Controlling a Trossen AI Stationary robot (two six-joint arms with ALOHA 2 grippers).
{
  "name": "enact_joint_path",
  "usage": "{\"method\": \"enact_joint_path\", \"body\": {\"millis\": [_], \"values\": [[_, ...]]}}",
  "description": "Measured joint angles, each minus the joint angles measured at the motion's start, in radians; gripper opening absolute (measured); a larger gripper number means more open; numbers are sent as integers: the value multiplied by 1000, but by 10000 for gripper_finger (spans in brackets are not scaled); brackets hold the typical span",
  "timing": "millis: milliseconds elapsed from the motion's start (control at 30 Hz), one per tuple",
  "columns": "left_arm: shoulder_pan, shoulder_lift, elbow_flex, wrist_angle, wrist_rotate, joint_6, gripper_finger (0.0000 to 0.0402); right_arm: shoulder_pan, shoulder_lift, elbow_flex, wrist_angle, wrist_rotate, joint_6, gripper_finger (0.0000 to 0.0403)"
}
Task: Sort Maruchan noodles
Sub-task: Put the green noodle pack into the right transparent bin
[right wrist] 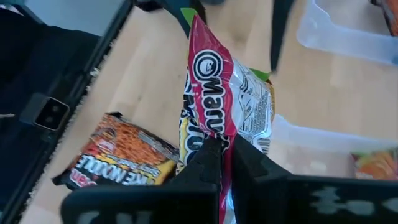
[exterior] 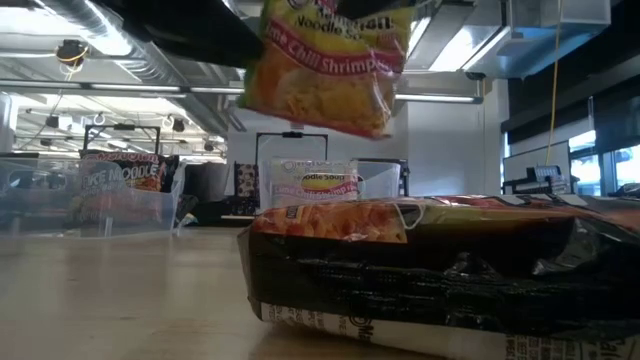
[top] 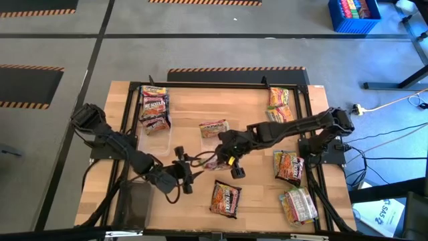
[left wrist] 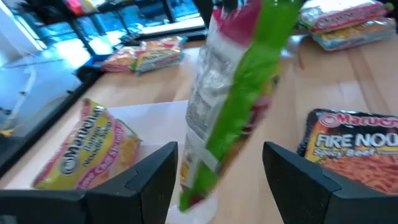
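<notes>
Crinkly lime-chili packet [right wrist: 217, 106] in right hand [right wrist: 222, 152] (pinched); left hand [left wrist: 217, 180] agape

We see a glossy, crinkled plastic packet [right wrist: 214, 106], a clear smooth plastic tray [exterior: 120, 205], a pale matt wooden tabletop [top: 247, 114], and matt black fingers [left wrist: 143, 180].

"Maruchan FIRE NOO… Spicy Beef" on dark packet [left wrist: 356, 147], "Chili Shrimp" on hanging packet [exterior: 325, 70]
</notes>
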Motion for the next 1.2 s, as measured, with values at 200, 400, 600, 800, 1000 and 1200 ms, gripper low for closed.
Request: {"method": "enact_joint_path", "body": {"millis": [200, 400, 600, 800, 1000, 1200], "values": [[48, 0, 0, 1, 91, 1, 230, 14, 7, 0, 59, -9, -20, 0], [69, 0, 0, 41, 169, 35, 224, 11, 7, 0, 94, -17, -23, 0], [71, 0, 0, 42, 204, 42, 170, 12, 7, 0, 102, -15, -23, 0], [69, 0, 0, 43, 226, 39, 133, 12, 7, -1, 118, 1, -14, 11], [65, 1, 0, 29, 228, 12, 133, 12, -20, 5, 22, 56, 3, 109], [37, 1, 0, -1, 221, -25, 133, 29, -102, 6, -247, 110, 82, 204]]}}
